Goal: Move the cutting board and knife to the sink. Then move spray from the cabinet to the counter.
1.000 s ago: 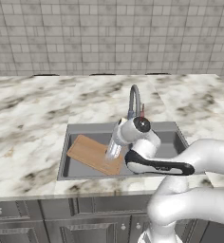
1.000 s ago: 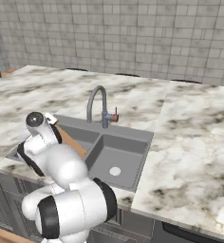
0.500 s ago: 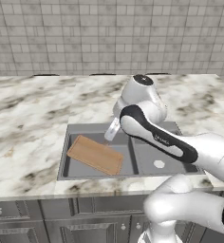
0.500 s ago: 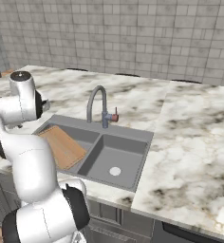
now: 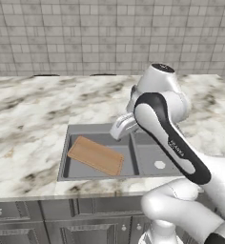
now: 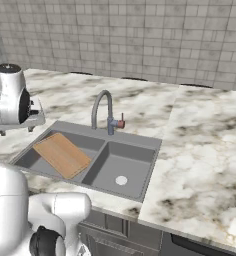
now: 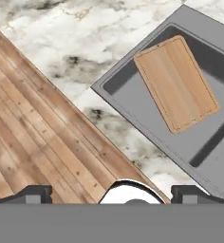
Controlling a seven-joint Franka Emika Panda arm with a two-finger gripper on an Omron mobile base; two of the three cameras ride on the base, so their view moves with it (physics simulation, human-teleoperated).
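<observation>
The cutting board (image 5: 95, 156) lies flat in the left basin of the sink (image 5: 63, 153), slightly askew. From the other side the cutting board (image 6: 62, 154) sits left of the faucet (image 6: 102, 106). My hand (image 5: 123, 126) hovers high off to the side of the sink, well clear of the board. In the hand view the gripper (image 7: 111, 194) is open, its fingertips (image 7: 34, 193) far apart with nothing between them, and the cutting board (image 7: 175, 83) is far below at the upper right. The white marble counter (image 6: 205, 150) surrounds the sink. The knife and the spray are out of view.
The right basin with its round drain (image 6: 121, 180) holds nothing. A grey tiled wall (image 5: 86, 38) backs the counter. Panelled lower cabinets (image 5: 62, 224) run under the front edge. Wooden floor (image 7: 33, 118) lies beyond the counter edge in the hand view.
The arm has risen out of the left basin and drawn back from the sink. The cutting board stays lying in the basin. The jaws stay wide apart.
</observation>
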